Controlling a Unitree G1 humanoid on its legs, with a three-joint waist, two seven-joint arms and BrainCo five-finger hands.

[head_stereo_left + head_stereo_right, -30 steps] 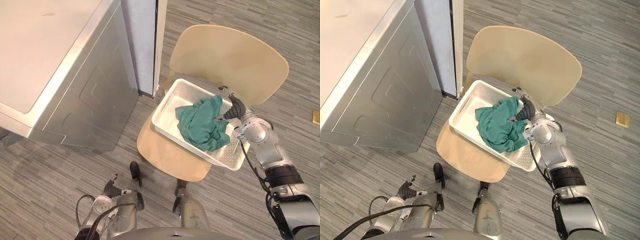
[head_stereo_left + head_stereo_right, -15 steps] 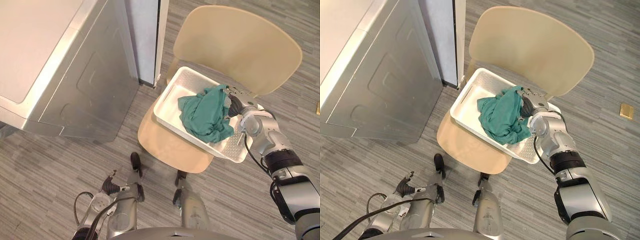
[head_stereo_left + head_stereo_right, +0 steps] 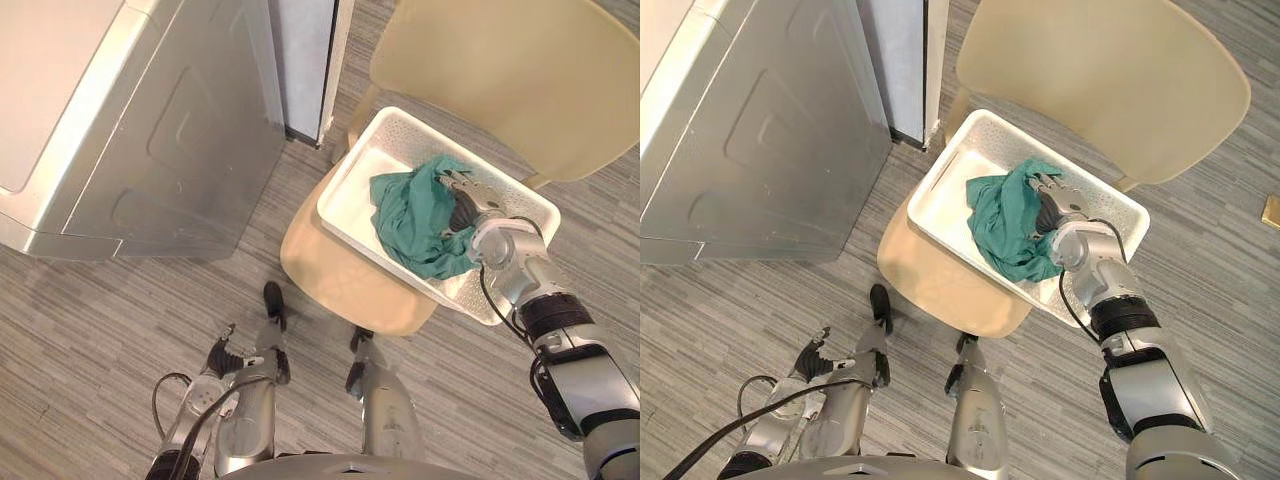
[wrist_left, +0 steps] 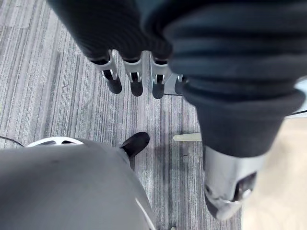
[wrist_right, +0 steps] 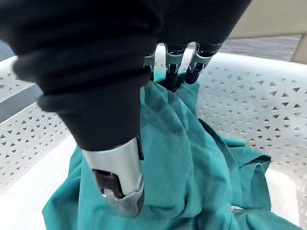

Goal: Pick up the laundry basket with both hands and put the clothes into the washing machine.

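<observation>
Right hand had moved from the basket's edge onto the cloth; its fingers, straight and together, touched it without pinching, so grasping seemed due.

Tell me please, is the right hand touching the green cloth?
Touching. The right wrist view shows fingertips of the right hand pressing into the cloth in the basket.

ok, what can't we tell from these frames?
Whether the right hand grips the green cloth: in the right wrist view, folds and the hand's cover hide the contact.
The washing machine opening: the eye views show its top and one side, and the picture edge cuts off the rest.
Anything under the cloth in the basket: the cloth covers it.
</observation>
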